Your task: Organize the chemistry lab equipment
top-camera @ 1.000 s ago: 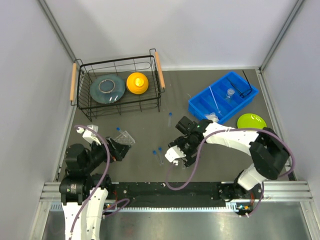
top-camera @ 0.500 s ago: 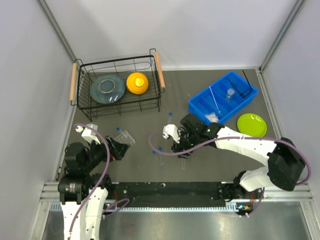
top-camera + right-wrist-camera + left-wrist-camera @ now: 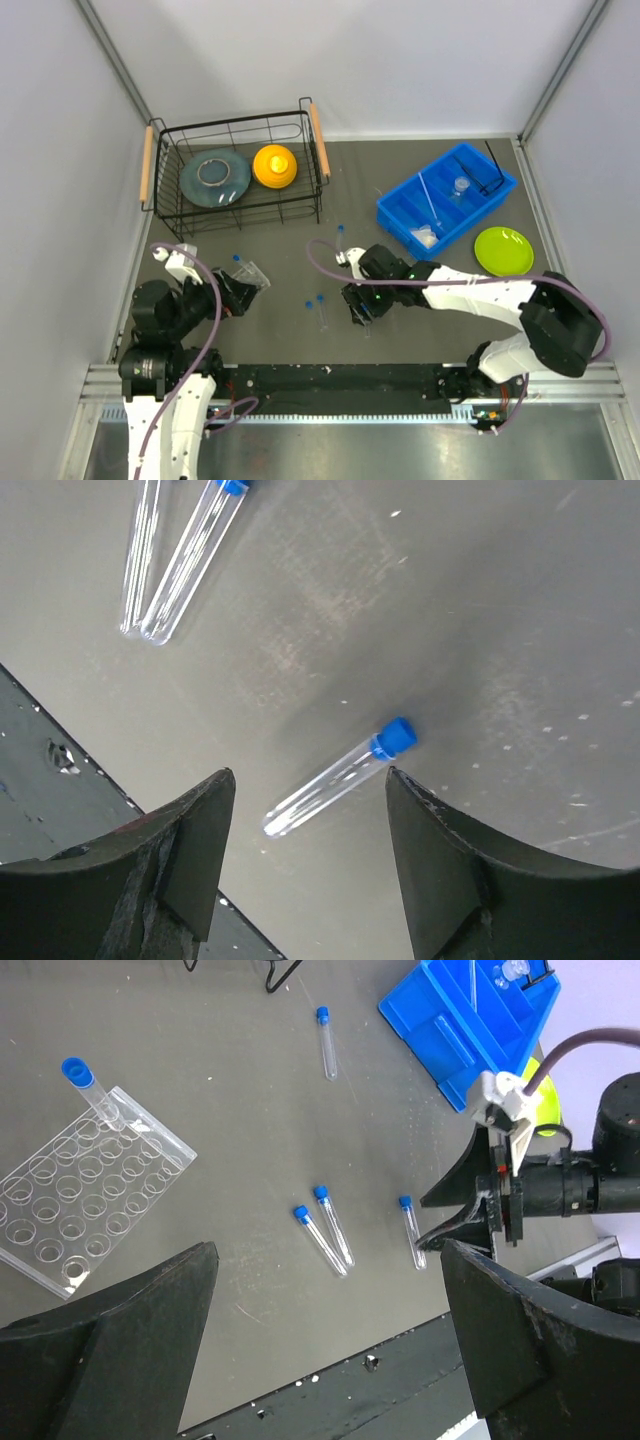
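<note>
**While the right arm lines up on a loose tube, the rack sits waiting**

Since the right gripper (image 3: 308, 815) hangs right over a single blue-capped test tube (image 3: 340, 778) lying flat on the table (image 3: 520, 600), we'd call this the approach-to-pick step. Its fingers are spread wide, one on each side of the tube, with nothing pinched. The tube lies at a slant between them.

The left gripper (image 3: 325, 1295) is spread wide too and empty, hovering near the clear grid rack (image 3: 80, 1210). The rack has one standing tube (image 3: 95, 1090) in a hole near a corner. A pair of tubes (image 3: 325, 1235) lies side by side on the table between the rack and the right arm. A lone tube (image 3: 340, 238) lies farther back, near the wire basket (image 3: 160, 170). The black wire ring stand (image 3: 480, 170) and small vial (image 3: 461, 185) sit in the blue tray (image 3: 400, 210).

Our guess for the next move is to drop down, close across the tube's body somewhere near its middle, and lift. It's thin, round and smooth, so we reckon it could roll or squirt out if the squeeze lands off-centre. Then it needs carrying over to the rack and standing in a free hole. With four tubes loose on the table, most of the job looks undone.

As for brands or writing, we can't read any on anything here.
</note>
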{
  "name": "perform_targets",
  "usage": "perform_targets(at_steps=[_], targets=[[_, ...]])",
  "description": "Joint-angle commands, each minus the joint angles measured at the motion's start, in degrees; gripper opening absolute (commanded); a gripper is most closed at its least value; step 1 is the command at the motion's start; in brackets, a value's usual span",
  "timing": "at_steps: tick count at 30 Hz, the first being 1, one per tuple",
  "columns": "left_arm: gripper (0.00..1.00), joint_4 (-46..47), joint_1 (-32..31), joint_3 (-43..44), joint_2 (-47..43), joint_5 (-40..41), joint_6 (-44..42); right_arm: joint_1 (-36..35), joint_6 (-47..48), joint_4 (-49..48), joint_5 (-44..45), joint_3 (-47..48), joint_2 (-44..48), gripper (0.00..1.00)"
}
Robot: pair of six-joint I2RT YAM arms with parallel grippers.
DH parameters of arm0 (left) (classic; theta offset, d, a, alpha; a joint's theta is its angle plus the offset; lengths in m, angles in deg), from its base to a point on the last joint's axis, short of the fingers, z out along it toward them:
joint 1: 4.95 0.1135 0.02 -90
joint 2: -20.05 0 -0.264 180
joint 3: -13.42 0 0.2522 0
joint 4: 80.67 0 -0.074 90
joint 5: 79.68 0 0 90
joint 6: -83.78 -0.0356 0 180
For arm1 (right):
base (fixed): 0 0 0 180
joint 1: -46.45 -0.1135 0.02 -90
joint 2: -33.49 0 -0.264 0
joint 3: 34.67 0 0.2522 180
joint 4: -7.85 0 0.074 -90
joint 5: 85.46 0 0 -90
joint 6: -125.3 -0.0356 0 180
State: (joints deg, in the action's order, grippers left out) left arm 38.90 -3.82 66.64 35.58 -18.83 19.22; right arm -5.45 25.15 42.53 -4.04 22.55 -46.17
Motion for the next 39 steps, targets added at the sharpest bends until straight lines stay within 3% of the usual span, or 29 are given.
perform_targets(at_steps=[1, 5, 10, 13, 16, 21, 24, 28, 32, 39], targets=[[0.99, 2.12, 0.02, -0.88, -2.69, -0.56, 0.76, -3.9, -3.91, -3.61, 2.41, -0.75, -3.3, 0.61], [0.99, 0.62, 0.02, -0.44, -3.57, 0.23, 0.06, -4.96, -2.86, -1.95, 6.81, 1.44, -6.73, 0.54], [0.99, 0.27, 0.02, -0.44, -3.23, 0.41, -0.56, -5.67, -1.54, -2.21, 9.53, 0.84, -6.48, 0.52], [0.99, 0.79, 0.02, -0.53, -2.96, -0.03, -0.56, -5.93, -0.4, -2.38, 8.93, 0.57, -6.91, 0.47], [0.99, 0.71, 0.02, -0.35, -3.05, -0.21, -0.56, -6.63, 1.36, -1.24, 8.76, 2.23, -7.79, 0.34], [0.99, 0.8, 0.02, -0.53, -3.58, -1.35, 0.67, -7.87, 2.94, 0.25, 9.54, 4.35, -10.33, 0.26], [0.99, 2.81, 0.02, -1.84, -4.19, -4.42, 5.31, -7.87, 4.09, 1.39, 10.86, 5.84, -11.66, 0.19], [0.99, 6.59, 0.02, -5.27, -6.47, -8.64, 12.0, -7.78, 5.23, 1.22, 11.65, 6.37, -11.84, 0.01], [0.99, 10.37, 0.02, -10.44, -10.86, -9.96, 19.9, -6.38, 5.93, -1.93, 10.35, 5.14, -8.34, 0.0], [0.97, 21.43, 0.02, -21.87, -16.49, -13.73, 38.61, 2.67, 3.39, -5.28, -5.64, 4.62, 0.72, 0.0]])
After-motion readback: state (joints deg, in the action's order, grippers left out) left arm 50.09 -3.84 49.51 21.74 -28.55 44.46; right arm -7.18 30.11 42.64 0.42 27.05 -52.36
